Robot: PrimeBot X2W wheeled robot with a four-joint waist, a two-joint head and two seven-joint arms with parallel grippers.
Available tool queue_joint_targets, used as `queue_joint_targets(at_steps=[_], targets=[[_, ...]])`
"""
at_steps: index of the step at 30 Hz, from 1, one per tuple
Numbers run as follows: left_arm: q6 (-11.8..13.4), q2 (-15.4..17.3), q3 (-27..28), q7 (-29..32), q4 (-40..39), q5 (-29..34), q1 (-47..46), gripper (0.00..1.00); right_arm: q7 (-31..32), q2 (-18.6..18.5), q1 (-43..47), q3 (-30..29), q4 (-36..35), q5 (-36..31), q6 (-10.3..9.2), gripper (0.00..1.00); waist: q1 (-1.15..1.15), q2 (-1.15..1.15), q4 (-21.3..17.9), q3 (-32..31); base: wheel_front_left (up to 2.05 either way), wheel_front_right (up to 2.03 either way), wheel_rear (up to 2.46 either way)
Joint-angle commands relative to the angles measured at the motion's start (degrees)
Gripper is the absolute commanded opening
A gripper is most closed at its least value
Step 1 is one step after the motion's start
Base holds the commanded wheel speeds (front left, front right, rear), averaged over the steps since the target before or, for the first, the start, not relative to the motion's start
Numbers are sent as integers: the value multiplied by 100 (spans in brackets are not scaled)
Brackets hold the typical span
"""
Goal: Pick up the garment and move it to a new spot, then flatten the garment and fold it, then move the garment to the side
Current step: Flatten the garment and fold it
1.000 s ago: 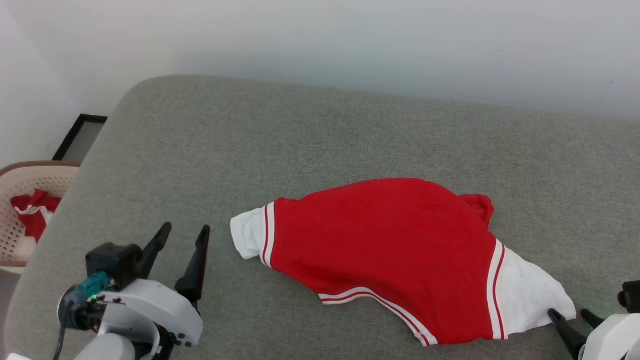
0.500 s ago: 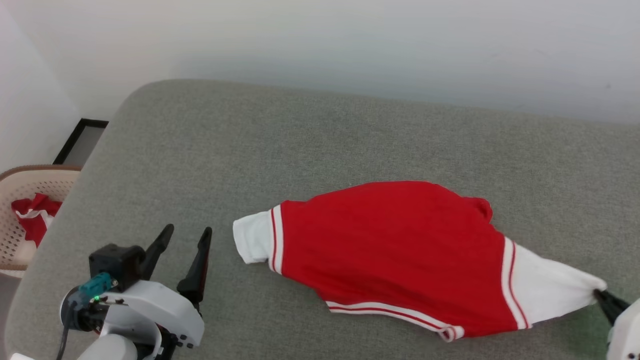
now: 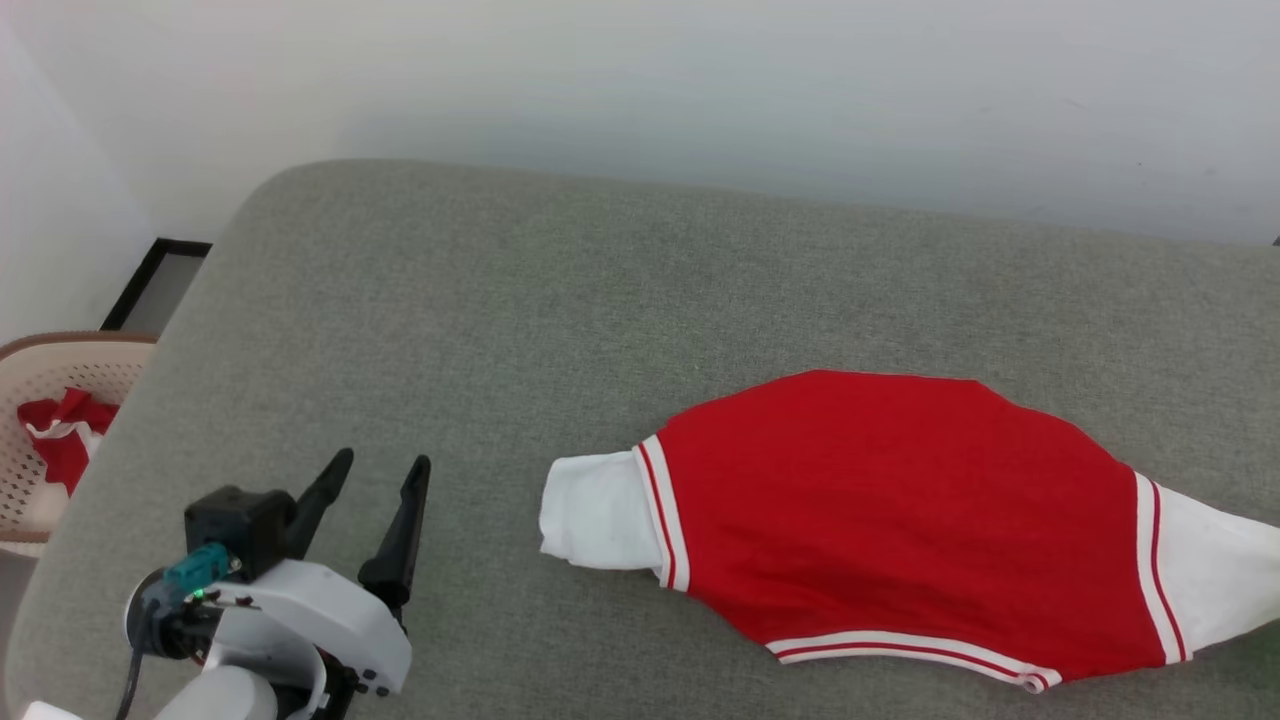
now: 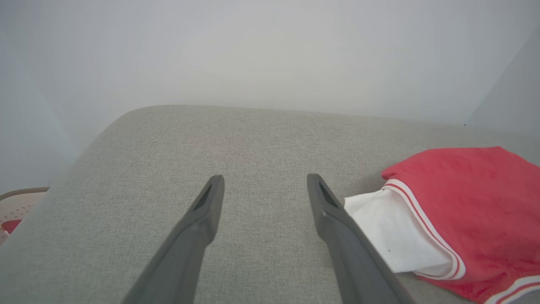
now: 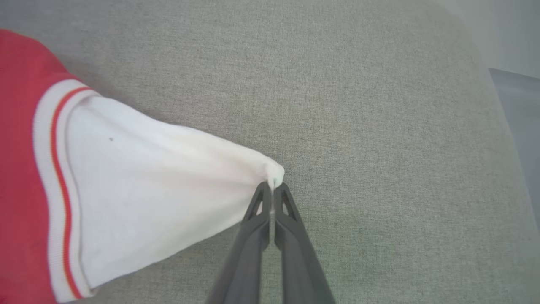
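Currently the garment [image 3: 900,520] is spread lengthwise on the grey cushion [image 3: 480,300], at approx. 4 o'clock in the head view, w/ the near white panel [image 3: 592,515] pointed to 9 o'clock and the other end run off the frame at 3 o'clock. The right gripper [image 5: 272,184] is seen clamped tight on the very tip of the far white panel [image 5: 147,185], the cloth being bunched to a point btw. the fingers. A corner is prob. chosen so the whole piece can be dragged and tensioned w/ little fabric taken up. The red body is laid fairly taut and smooth, i.e. the pull is judged to serve both relocation and a first flattening. The left gripper [image 3: 381,460] is held at 8 o'clock w/ jaws spread wide and nothing btw. them, near the near white panel, likely parked so that end can be taken next. A beige basket [image 3: 40,365] w/ a small red-and-white bundle [image 3: 60,435] is placed at 9 o'clock, off the cushion.
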Motion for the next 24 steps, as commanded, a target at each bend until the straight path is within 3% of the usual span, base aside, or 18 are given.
queue_joint_targets(at_steps=[1, 6, 7, 9, 10, 18, 24], targets=[[-36, -15, -6, -8, 14, -16, -81, 100, 20, 27, -73, -33, 62, -4, -7, 0, 0, 0, 10, 15, 0, 0, 0], [-40, -18, -21, -1, 25, -10, -120, 100, -22, 145, -155, 60, 370, 43, -7, 0, 0, 0, 28, 55, 0, 0, 0], [-45, -14, -23, 2, 26, -9, -134, 100, -52, 166, -168, 74, 433, 53, -7, 9, 0, 0, 28, 63, 0, 0, 0], [-60, -11, -43, 21, 23, -14, -155, 100, -90, 196, -205, 112, 549, 67, -7, 51, 0, 0, 20, 74, 0, 0, 0], [-73, -4, -53, 40, 25, -15, -166, 100, -83, 204, -235, 152, 593, 87, -7, 100, 0, 0, 10, 78, 0, 0, 0], [-201, 46, -123, 264, 30, -99, -344, 100, -348, 220, -378, 212, 606, 235, -7, 100, 0, 0, -174, 14, 0, 0, 0], [-493, 143, -240, 777, 21, -303, -577, 100, -763, 350, -227, 103, 219, 211, -7, 100, 0, 0, -423, -70, 0, 0, 0]])
